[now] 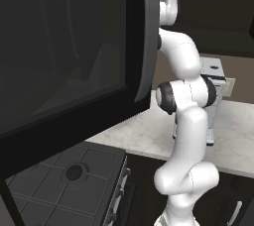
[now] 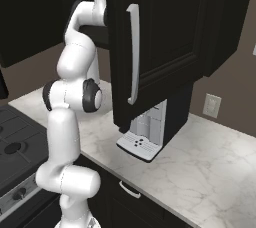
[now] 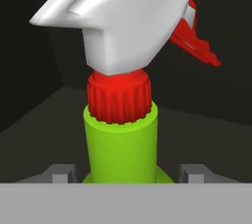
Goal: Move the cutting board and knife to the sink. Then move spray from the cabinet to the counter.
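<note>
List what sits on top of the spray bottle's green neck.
On the spray, a ribbed red collar, then a white nozzle head with a red trigger. Its body below the neck is hidden.

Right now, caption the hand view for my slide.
Open gripper straddling the green spray neck inside the dark cabinet.

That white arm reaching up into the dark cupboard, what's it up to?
The arm is reaching into the upper cabinet, whose door hangs open over the counter. Seen from the hand, the gripper is right up against a green spray bottle with a red collar and white trigger head, one fingertip on either side of its neck. The jaws are open, so the bottle isn't gripped yet. A coffee machine stands on the counter below.
</note>
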{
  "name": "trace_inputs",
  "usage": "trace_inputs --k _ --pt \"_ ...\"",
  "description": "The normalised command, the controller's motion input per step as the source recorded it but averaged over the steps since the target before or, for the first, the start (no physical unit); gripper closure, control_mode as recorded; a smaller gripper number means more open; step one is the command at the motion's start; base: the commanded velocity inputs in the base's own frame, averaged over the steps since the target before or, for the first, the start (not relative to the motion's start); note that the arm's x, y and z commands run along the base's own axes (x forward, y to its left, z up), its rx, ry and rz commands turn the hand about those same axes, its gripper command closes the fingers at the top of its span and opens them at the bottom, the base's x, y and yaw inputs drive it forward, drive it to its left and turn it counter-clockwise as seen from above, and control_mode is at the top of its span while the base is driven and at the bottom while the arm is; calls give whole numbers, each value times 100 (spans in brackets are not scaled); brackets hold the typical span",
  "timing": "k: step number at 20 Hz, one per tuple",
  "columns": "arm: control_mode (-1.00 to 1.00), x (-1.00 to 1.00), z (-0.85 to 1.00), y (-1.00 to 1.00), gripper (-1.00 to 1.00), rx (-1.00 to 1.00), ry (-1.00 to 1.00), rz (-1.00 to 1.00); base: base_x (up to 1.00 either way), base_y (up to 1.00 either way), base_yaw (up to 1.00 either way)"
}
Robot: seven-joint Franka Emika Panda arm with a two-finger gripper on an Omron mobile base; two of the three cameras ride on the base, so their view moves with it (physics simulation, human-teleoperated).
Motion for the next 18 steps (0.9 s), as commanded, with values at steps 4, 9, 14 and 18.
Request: trace_inputs --k 4,9,14,18 --pt "-100 -47 -7 0 100 0 -10 0 0 0 0" --pt "-100 -54 -7 0 100 0 -12 0 0 0 0" --pt "-100 -53 -11 1 100 0 -9 0 0 0 0" --pt "-100 -58 -1 0 100 0 -5 0 0 0 0"
